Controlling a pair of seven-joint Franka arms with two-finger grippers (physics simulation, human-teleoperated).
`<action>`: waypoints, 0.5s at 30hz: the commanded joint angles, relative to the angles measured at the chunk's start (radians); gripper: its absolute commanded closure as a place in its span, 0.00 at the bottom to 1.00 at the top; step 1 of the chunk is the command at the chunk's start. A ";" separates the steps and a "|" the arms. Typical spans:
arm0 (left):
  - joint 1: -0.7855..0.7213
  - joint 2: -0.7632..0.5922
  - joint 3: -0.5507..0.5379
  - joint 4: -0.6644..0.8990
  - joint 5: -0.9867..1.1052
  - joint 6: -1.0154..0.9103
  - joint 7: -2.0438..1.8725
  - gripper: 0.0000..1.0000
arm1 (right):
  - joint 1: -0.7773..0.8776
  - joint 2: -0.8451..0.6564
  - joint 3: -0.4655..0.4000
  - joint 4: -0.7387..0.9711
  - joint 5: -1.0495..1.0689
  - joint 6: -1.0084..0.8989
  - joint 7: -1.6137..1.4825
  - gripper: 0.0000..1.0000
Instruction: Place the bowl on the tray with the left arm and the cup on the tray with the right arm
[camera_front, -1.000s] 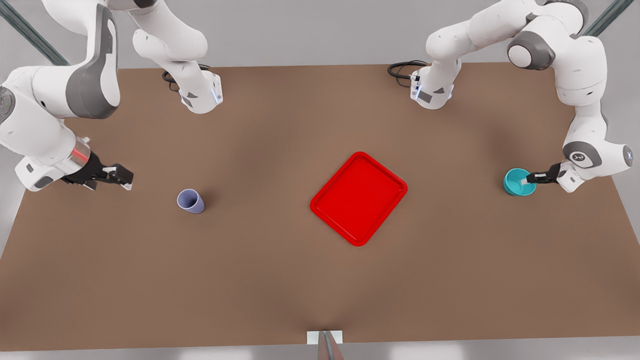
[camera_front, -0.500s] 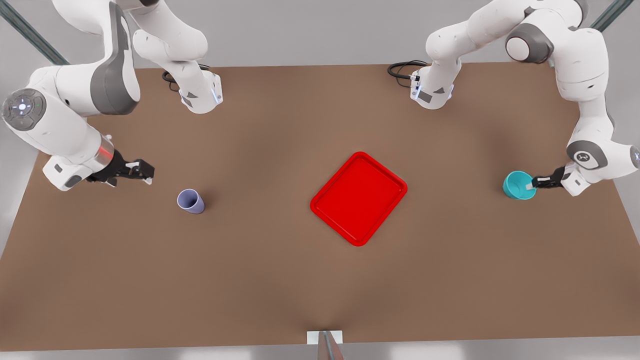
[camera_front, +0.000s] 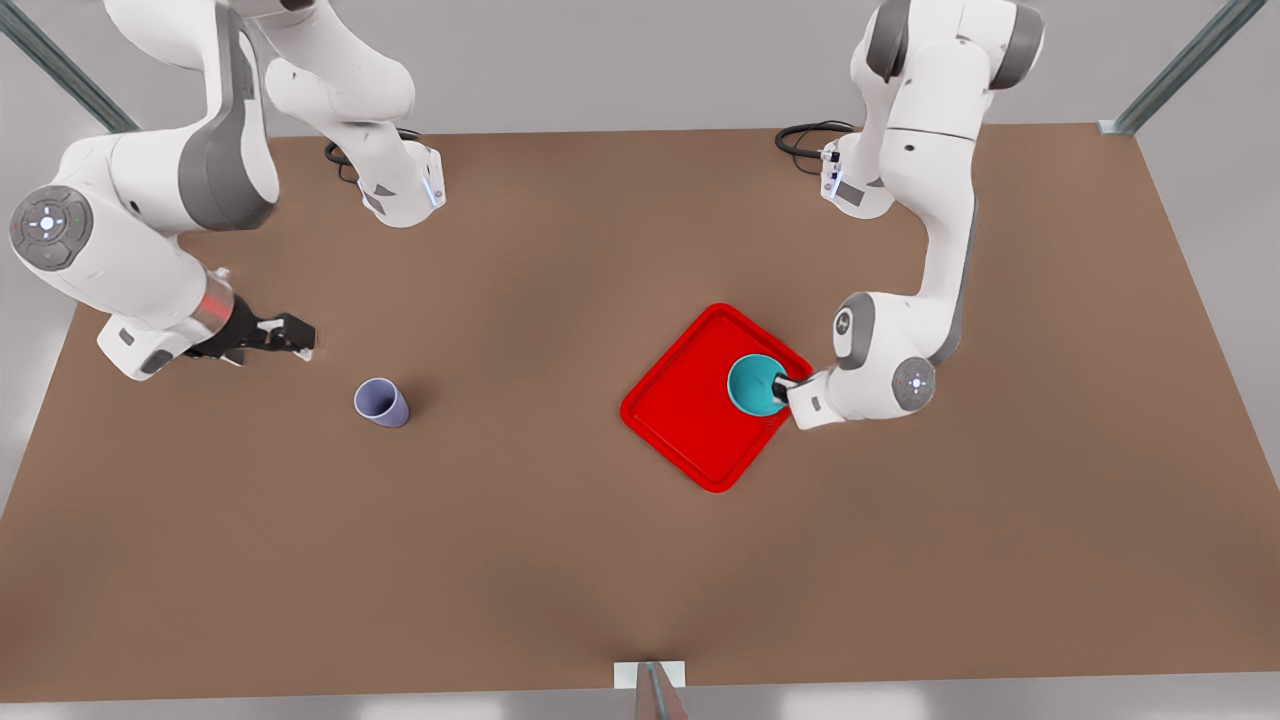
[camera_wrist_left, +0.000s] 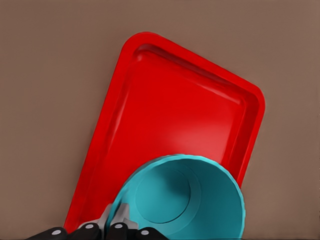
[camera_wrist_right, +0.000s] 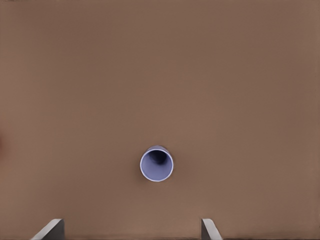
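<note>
The cup (camera_front: 381, 403) stands upright on the table (camera_front: 500, 560) toward its left edge in the front view, the right gripper (camera_front: 290, 335) near it with fingers spread. The left gripper (camera_front: 781, 388) pinches the bowl (camera_front: 755, 385) by its rim over the tray (camera_front: 690, 430), near the tray's right corner.

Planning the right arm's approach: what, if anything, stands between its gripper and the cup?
Nothing visible. Bare brown table lies between the open right gripper and the upright cup. The tray and the bowl, gripped by the left gripper, sit well off toward the front view's right.
</note>
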 joint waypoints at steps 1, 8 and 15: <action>0.000 0.000 0.000 -0.005 -0.082 -0.008 0.001 0.79 | 0.017 0.000 -0.009 0.001 -0.003 -0.017 0.000 0.00; -0.007 0.060 -0.001 -0.020 -0.021 0.014 0.006 0.64 | 0.017 -0.004 -0.106 0.006 0.000 -0.053 0.005 0.00; -0.007 0.061 -0.001 -0.018 -0.030 0.026 0.000 0.01 | 0.020 0.001 -0.112 0.000 -0.001 -0.027 0.005 0.00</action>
